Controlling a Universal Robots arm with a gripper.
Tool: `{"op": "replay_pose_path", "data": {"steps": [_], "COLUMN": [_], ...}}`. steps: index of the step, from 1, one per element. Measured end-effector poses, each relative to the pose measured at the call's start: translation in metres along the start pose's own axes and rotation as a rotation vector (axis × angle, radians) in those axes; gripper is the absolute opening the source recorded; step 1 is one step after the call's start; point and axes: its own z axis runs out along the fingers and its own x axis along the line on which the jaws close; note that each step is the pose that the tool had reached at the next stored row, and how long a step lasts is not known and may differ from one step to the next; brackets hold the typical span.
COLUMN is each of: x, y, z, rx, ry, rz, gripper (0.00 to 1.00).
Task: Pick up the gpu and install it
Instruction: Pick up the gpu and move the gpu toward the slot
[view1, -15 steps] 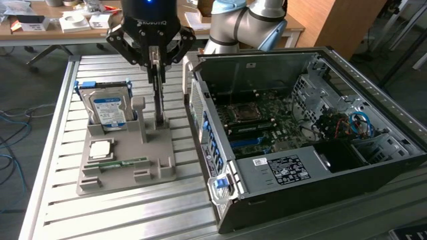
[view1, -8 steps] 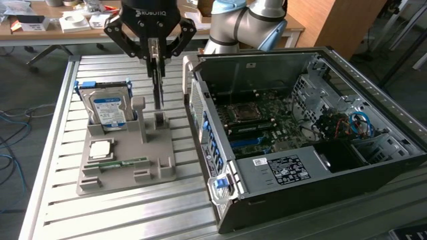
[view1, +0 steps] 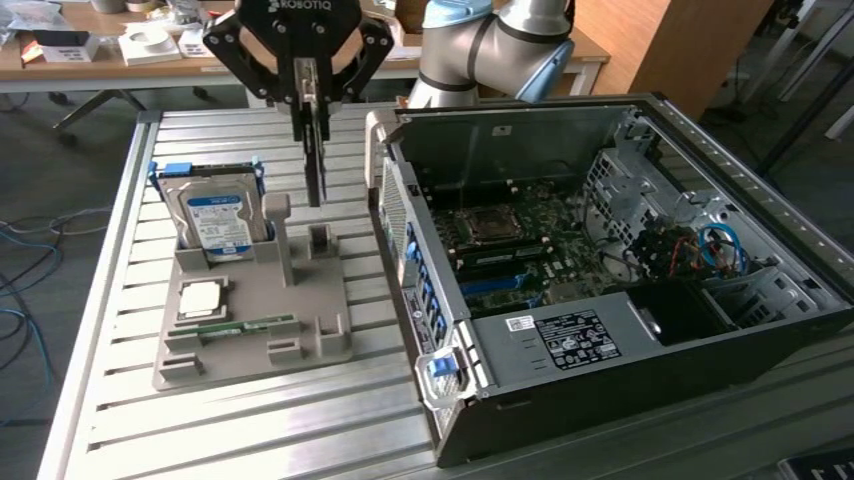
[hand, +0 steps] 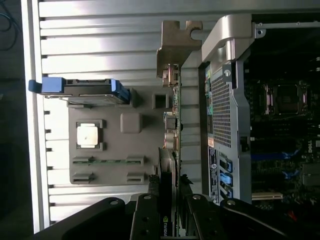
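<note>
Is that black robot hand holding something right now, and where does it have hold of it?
Yes: the hand pinches the thin dark green circuit card with a silvery bracket by its upper edge; it hangs edge-on above the grey tray.

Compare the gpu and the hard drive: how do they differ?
The gpu is thin and dark; the hard drive is boxy with a blue-white label. The gpu hangs in the gripper; the hard drive stands in the grey holder. Both are upright.
</note>
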Motion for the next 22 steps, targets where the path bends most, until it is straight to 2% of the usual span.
{"op": "replay_pose_path", "data": {"steps": [7, 15, 17, 22], "x": [-0.002, -0.024, -0.044, -0.065], "y": [0.0002, 0.0017, 0.003, 0.0043], "z": [-0.0013, -0.0011, -0.0011, -0.001], "rx": [0.0, -0.0002, -0.0006, -0.0011], "ry": [0.0002, 0.0, 0.0001, 0.0001], "rz": [0.0, 0.0, 0.0, 0.0], "gripper": [0.26, 0.26, 0.26, 0.26]}}
